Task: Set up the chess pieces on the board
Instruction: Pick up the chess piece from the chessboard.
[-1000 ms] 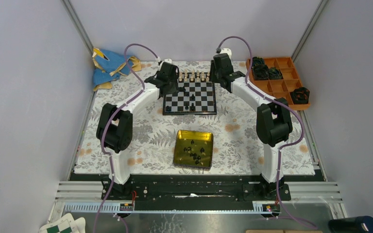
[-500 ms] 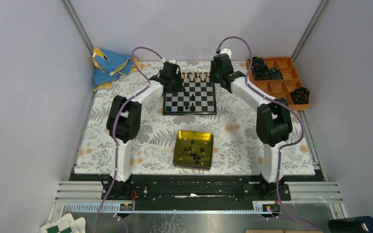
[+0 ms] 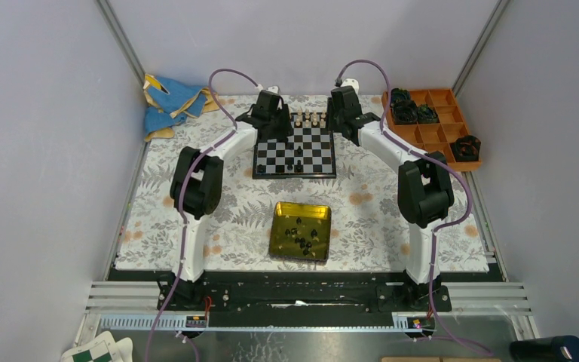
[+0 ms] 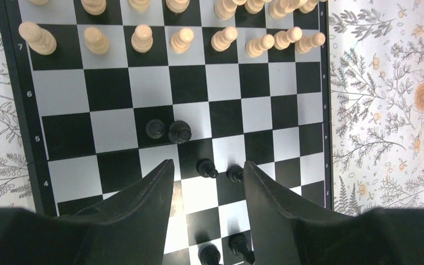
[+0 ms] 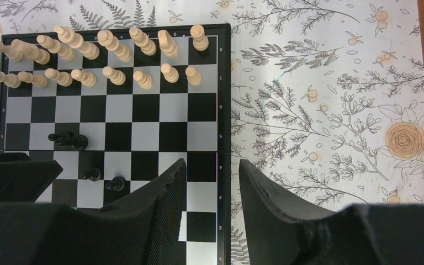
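Yellow tin (image 3: pixel 274 234) of black chess pieces (image 3: pixel 301 241); left hand (image 4: pixel 208 164), right hand (image 5: pixel 212 162) part open, empty.

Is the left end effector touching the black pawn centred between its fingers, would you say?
Apart: the left wrist view shows a gap between the black pawn and each finger of the left end effector.

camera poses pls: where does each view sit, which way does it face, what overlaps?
Top external: above and behind the bases, looking down at the board and yellow tin; left arm and right arm show whole.
Left wrist: on the left arm, looking down on the board; left hand open, fingers at the bottom.
Right wrist: over the board's right edge, looking down; right hand open, fingers at the bottom.
Shared: both wrist views show the cream rows and the black pieces mid-board.
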You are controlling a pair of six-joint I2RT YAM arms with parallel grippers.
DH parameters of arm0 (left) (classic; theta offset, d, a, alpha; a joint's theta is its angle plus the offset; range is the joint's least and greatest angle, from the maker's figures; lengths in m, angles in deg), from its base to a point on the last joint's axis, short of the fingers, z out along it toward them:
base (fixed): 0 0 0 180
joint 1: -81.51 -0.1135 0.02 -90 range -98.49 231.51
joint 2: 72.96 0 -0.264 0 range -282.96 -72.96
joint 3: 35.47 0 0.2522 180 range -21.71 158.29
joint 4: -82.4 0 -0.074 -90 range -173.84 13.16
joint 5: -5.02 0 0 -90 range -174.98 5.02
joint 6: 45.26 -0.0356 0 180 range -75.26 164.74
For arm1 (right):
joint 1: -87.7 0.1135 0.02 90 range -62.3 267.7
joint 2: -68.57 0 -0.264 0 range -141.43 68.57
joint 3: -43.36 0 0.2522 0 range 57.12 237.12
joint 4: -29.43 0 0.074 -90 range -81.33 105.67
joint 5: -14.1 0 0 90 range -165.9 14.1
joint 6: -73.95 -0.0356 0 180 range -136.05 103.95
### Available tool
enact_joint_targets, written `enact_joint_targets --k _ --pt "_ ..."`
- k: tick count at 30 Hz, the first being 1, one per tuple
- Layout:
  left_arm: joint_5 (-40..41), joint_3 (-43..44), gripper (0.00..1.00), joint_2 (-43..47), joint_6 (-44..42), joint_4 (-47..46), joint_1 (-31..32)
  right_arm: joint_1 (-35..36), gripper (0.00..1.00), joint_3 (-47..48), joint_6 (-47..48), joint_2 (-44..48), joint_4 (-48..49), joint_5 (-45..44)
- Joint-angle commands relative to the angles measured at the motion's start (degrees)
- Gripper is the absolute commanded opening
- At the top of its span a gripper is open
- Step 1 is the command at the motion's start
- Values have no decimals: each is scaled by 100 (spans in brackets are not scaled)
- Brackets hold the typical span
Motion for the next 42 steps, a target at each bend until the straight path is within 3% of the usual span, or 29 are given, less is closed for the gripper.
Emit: enact_joint_targets --k 1,42 --pt "-71 280 57 -163 132 -234 21 -18 47 -31 64 191 242 97" --pt "132 985 56 -784 -45 -1 20 -13 46 -219 66 284 312 88"
